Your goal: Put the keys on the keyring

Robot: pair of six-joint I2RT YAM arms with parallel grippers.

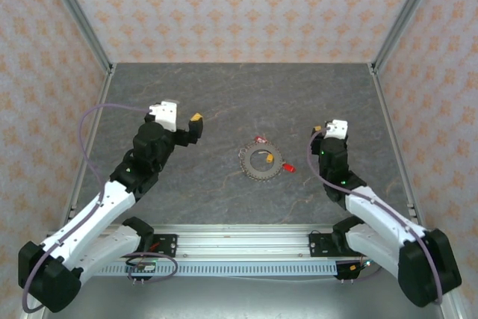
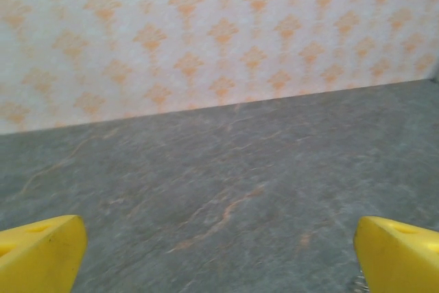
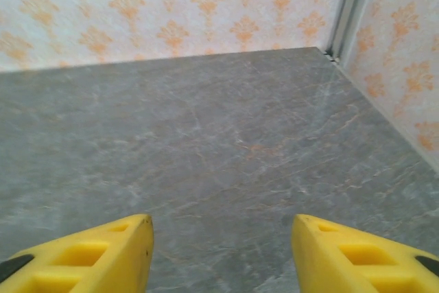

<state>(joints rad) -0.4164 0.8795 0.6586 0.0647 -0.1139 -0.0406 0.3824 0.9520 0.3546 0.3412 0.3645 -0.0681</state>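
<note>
One large flat silver-grey metal keyring (image 1: 249, 167) with saw-like teeth around its outer edge lies flat near the centre of the dark grey, stone-patterned surface (image 1: 224, 95). Three small keys with plastic heads are counted: one yellow, two red. The yellow-headed key (image 1: 267, 160) lies inside the ring's central hole, toward its 3 o'clock side; contact with the ring's inner edge cannot be determined. The first red-headed key (image 1: 260, 140) lies at the ring's 12 o'clock position, at the toothed edge. The second red-headed key (image 1: 288, 168) lies at the ring's 4 o'clock position, just beside the teeth. Two arms are present, one per side. The left end effector (image 1: 196, 122) stands at 10 o'clock from the keyring, well apart from it. In the left wrist view, the left end effector (image 2: 219, 259) has its two yellow fingers (image 2: 41, 255) spread to the frame's opposite lower corners, jaws wide, with bare surface between them and nothing held. The right end effector (image 1: 319, 129) stands at 2 o'clock from the keyring, clear of it and of the second red-headed key. In the right wrist view, the right end effector (image 3: 219, 255) has its two yellow fingers (image 3: 89, 262) parted at a moderate gap, narrower than on the left, with nothing held. Walls (image 1: 239, 5) with an orange motif on a pale ground enclose the surface on three sides.
</note>
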